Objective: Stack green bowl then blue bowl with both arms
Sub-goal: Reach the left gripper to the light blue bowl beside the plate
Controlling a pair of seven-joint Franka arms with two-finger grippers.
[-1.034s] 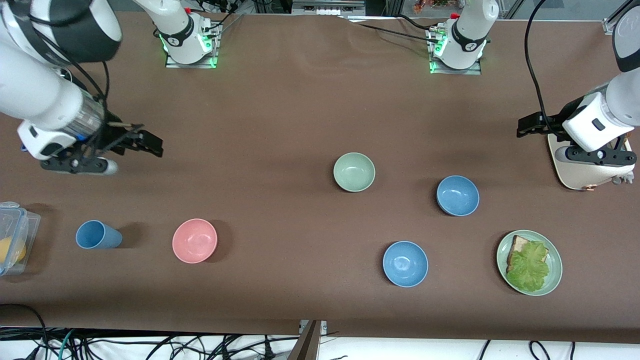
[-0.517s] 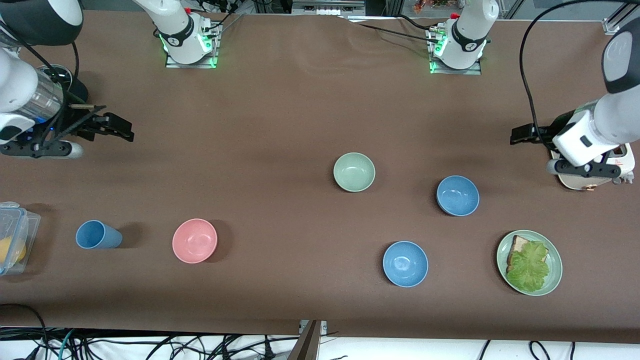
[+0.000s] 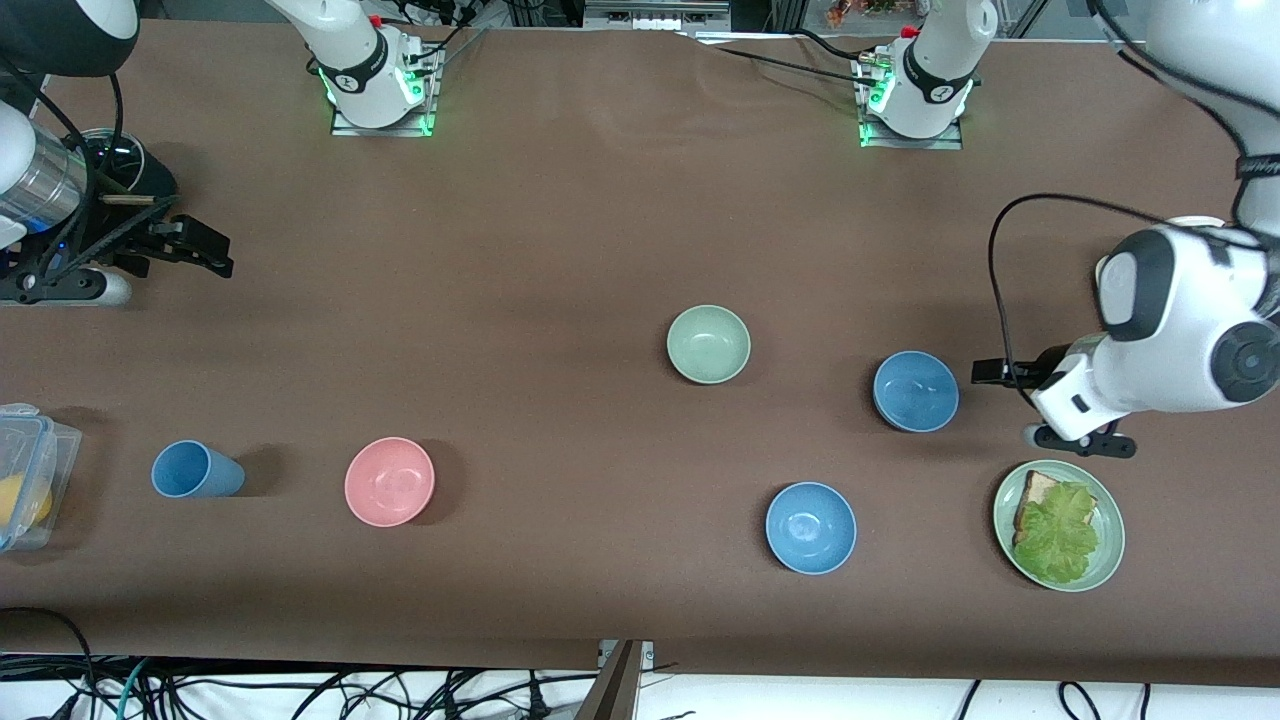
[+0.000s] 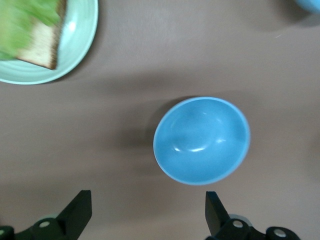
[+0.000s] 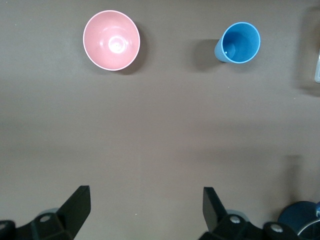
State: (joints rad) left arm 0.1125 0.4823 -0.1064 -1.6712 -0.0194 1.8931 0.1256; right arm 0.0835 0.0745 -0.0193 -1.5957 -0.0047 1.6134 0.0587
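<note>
The pale green bowl (image 3: pixel 708 344) sits upright near the table's middle. One blue bowl (image 3: pixel 915 391) stands toward the left arm's end; it also shows in the left wrist view (image 4: pixel 201 140). A second blue bowl (image 3: pixel 810 527) lies nearer the front camera. My left gripper (image 3: pixel 1000 374) hangs open and empty above the table beside the first blue bowl, on its left-arm side; its own view shows it too (image 4: pixel 147 214). My right gripper (image 3: pixel 208 250) is open and empty over bare table at the right arm's end, and shows in its own view (image 5: pixel 145 207).
A pink bowl (image 3: pixel 389 481) and a blue cup (image 3: pixel 195 469) stand toward the right arm's end, with a clear plastic box (image 3: pixel 25 475) at the table's edge. A green plate (image 3: pixel 1058 525) with bread and lettuce lies near the left gripper, nearer the front camera.
My left arm has swung from the table's end down to beside the blue bowl. My right arm has drawn back toward its end of the table. The bowls have not moved.
</note>
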